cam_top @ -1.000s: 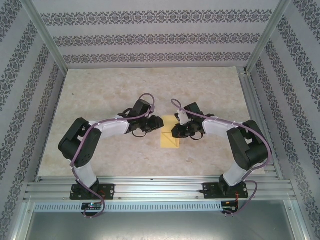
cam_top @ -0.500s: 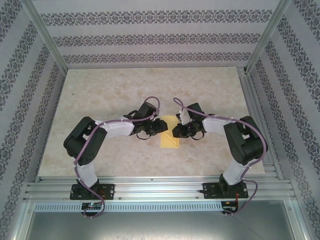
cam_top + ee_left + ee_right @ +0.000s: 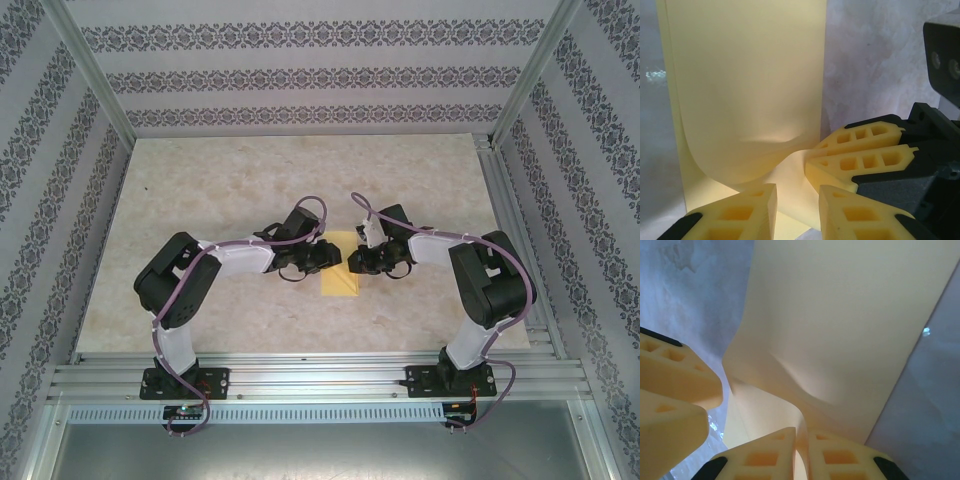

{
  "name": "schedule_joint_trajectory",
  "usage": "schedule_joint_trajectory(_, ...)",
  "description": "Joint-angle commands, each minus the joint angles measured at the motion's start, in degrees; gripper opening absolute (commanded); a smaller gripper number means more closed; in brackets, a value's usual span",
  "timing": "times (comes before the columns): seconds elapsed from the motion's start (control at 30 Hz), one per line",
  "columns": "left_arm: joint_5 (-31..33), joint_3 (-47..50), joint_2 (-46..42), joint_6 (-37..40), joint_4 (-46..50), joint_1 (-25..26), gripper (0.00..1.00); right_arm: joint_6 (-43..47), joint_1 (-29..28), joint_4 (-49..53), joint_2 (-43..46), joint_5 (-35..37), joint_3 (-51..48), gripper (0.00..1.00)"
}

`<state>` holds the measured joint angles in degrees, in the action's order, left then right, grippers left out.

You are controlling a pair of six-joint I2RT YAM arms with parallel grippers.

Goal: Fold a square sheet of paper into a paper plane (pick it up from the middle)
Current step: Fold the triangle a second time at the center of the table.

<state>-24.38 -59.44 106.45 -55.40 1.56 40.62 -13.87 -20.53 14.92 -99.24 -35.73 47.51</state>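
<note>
Bright, even light from above; the overhead view is crisp, the wrist close-ups soft at the near edge.

From above, the counter (image 3: 200,180) is flatly lit and a little washed out, with only faint, short shadows under the arms (image 3: 240,258) and no glare. The frame posts (image 3: 90,75) at left and right splay outward with wide-angle distortion. In the left wrist view the yellow paper (image 3: 750,90) is softly lit, shading darker into its curl with a bright streak along the bend, while the fingers (image 3: 735,212) of the left tool (image 3: 797,195) blur at the near edge. In the right wrist view the paper grades from bright to dim, and the right tool (image 3: 802,440) is out of focus.
</note>
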Motion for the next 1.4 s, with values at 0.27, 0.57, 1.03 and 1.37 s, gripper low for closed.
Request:
schedule_joint_trajectory(0.27, 1.0, -1.1, 3.1, -1.6, -3.5, 0.9, 0.29, 0.0, 0.9, -0.8, 0.8, -2.8, 0.3, 0.21)
schedule_joint_trajectory(0.57, 1.7, -0.8, 3.2, -1.6, -3.4, 0.8, 0.29, -0.2, 1.0, 0.3, 3.0, -4.7, -0.8, 0.28)
schedule_joint_trajectory(1.03, 1.2, -1.6, 3.2, -1.3, -2.9, 0.9, 0.29, -0.2, 1.2, 1.4, 2.8, -2.2, -0.5, 0.09)
schedule_joint_trajectory(1.37, 0.6, -2.2, 1.8, -0.8, -3.3, 0.9, 0.36, 0.9, 1.5, 2.9, 1.3, -0.1, 0.6, 0.06)
